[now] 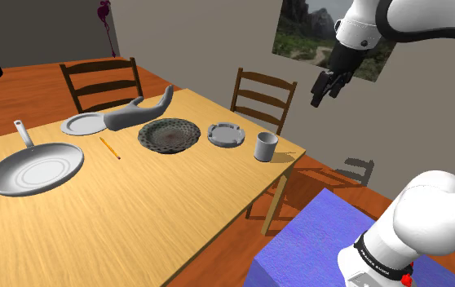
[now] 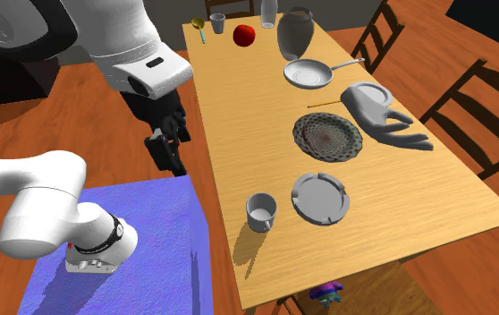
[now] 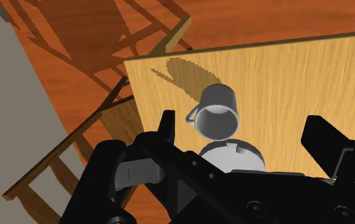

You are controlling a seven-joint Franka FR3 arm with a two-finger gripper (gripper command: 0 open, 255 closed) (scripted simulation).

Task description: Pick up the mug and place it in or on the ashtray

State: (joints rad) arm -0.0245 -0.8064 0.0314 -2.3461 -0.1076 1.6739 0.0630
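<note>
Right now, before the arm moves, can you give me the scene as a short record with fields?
mug: grey, upright on the table near its edge, not held
ashtray: grey, beside the mug, not touching it
gripper: open, empty, high in the air away from the mug
progress: mug not yet picked up
</note>
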